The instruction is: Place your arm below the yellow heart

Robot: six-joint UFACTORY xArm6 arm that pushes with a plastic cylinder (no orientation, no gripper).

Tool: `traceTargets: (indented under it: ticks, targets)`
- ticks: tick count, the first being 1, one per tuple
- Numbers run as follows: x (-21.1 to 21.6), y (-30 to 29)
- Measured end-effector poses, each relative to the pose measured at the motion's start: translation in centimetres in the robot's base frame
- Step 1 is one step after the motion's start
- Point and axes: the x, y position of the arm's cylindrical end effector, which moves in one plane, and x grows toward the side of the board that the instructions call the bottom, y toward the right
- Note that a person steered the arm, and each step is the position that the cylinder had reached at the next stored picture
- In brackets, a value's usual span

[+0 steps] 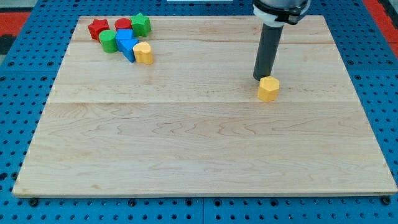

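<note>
Two yellow blocks lie on the wooden board (205,143), and they are well apart. The yellow heart (143,53) sits near the view's top left, at the lower right edge of a tight cluster. Touching its left side is a pair of blue blocks (127,45); I cannot tell their exact shapes or where one ends and the other begins. A green round block (108,41) rests against the blue pair on the view's left. Above these runs a row close to the board's top edge: a red star (97,28), a red round block (123,25) and a green star (141,24).

The other yellow piece, a yellow hexagon (268,89), stands alone in the right half of the board. My tip (261,77) is right at the hexagon's upper left edge, on the side toward the view's top. It looks to be touching the block, or very nearly so. The dark rod (268,53) rises straight up from there toward the arm's mount at the view's top.

My arm ends in this plain rod with no jaws, so it grips nothing. My tip is far to the view's right of the heart and a little lower in the view than it. The board rests on a blue pegboard (25,74).
</note>
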Motion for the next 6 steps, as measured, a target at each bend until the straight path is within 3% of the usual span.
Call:
traceTargets:
  ticks: [2,6]
  targets:
    - [-2.0,-11.0]
    - [-1.9,-11.0]
